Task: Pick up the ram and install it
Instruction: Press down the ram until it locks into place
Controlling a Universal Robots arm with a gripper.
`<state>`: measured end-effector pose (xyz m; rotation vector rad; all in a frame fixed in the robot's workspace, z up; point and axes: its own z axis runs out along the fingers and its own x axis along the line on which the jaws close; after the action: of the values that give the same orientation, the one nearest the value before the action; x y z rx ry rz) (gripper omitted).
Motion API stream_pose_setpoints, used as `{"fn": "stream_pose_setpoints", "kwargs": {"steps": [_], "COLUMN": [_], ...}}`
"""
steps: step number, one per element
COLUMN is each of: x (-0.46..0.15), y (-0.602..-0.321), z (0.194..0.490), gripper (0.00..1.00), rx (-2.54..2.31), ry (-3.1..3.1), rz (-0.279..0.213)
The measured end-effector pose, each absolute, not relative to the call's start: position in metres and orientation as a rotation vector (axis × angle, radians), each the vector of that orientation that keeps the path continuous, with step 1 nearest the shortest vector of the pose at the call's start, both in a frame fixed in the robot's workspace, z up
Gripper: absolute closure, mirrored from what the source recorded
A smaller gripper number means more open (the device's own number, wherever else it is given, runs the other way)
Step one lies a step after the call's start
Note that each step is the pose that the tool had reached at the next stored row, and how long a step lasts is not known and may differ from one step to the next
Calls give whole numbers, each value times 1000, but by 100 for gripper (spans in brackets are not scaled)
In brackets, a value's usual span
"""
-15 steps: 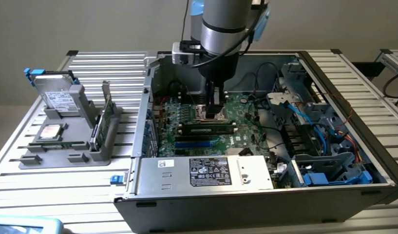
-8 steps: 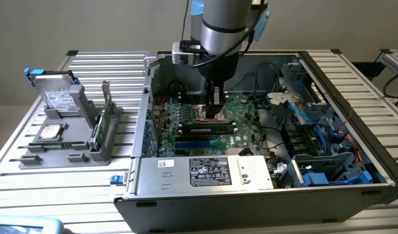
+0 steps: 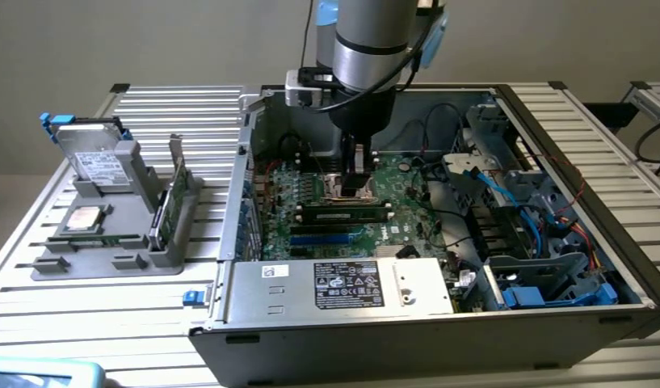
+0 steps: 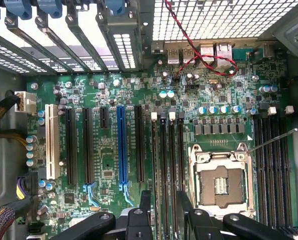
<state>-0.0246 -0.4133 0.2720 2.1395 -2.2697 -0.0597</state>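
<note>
The ram [image 3: 346,216] is a long dark stick with a white label. It stands on edge in a slot on the green motherboard [image 3: 400,182], just in front of the CPU socket [image 3: 346,190]. My gripper [image 3: 357,182] hangs a little above the board, over the socket and just behind the ram. It is open and holds nothing. In the wrist view the black fingers [image 4: 143,210] straddle the black memory slots [image 4: 168,170] beside the open CPU socket [image 4: 221,182], with the gripper [image 4: 163,202] clear of the board.
The open computer case [image 3: 254,162] walls the board in, with the power supply [image 3: 341,284] in front and blue and black cables [image 3: 523,210] at the exterior view's right. A grey holder [image 3: 114,242] outside the case carries a hard drive [image 3: 98,158], a processor chip [image 3: 85,217] and an upright green card [image 3: 174,202].
</note>
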Motion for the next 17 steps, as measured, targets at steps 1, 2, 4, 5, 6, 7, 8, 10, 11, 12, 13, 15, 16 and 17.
{"fn": "stream_pose_setpoints", "kwargs": {"steps": [1,2,4,5,6,7,8,10,11,12,13,15,16,17], "x": [-25,-25,-25,-25,-25,-25,-25,-25,-25,-25,-25,-24,-23,-22], "y": [-413,-413,-413,-413,-413,-413,-413,-413,-413,-413,-414,-414,-414,-414], "z": [272,272,272,272,272,272,272,272,272,272,272,268,267,265], "gripper": [68,68,75,81,87,89,89,89,89,89,89,89,89,89], "rx": [2140,2140,2140,2140,2140,2140,2140,2139,2141,2144,2144,2144,2144,2144], "ry": [-2270,-2270,-2270,-2270,-2270,-2270,-2270,-2270,-2271,-2274,-2274,-2274,-2274,-2274], "rz": [-60,-60,-60,-60,-60,-60,-60,-60,-58,-57,-57,-57,-57,-57]}}
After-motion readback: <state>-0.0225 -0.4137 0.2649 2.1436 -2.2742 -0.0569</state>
